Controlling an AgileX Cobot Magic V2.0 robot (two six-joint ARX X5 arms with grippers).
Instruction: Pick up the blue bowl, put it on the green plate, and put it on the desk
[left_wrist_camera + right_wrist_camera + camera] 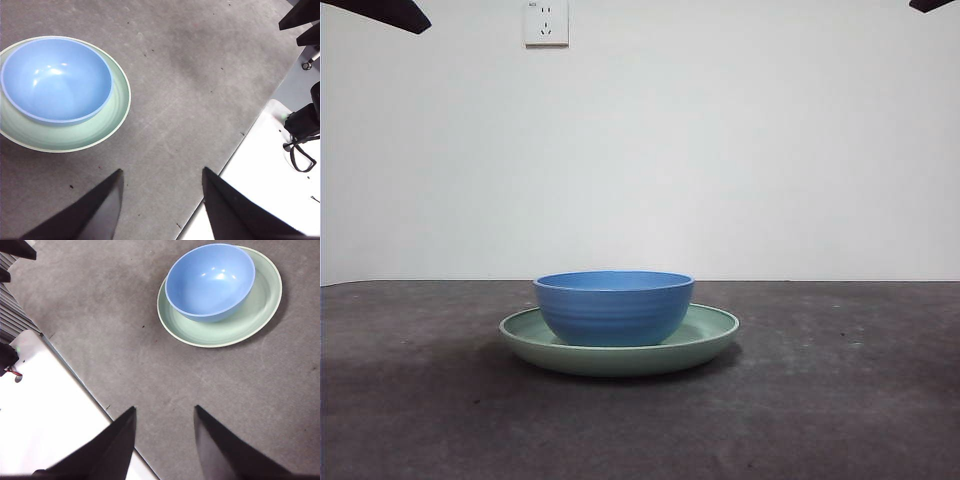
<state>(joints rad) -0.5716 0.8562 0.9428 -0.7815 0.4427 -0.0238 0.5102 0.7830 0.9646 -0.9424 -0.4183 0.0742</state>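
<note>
You've got the glossy, ridged blue bowl [613, 307] sitting upright in the green plate [710, 340], well clear of both grippers, left [162, 200] & right [165, 435], jaws apart, empty.

Front camera is sitting low, looking level across the desk [840, 400] toward the wall. Both wrist cameras are looking down from opposite sides, sharing the blue bowl [55, 80] and green plate [250, 315].

Green plate [75, 137] rim cropped (left wrist)
</note>
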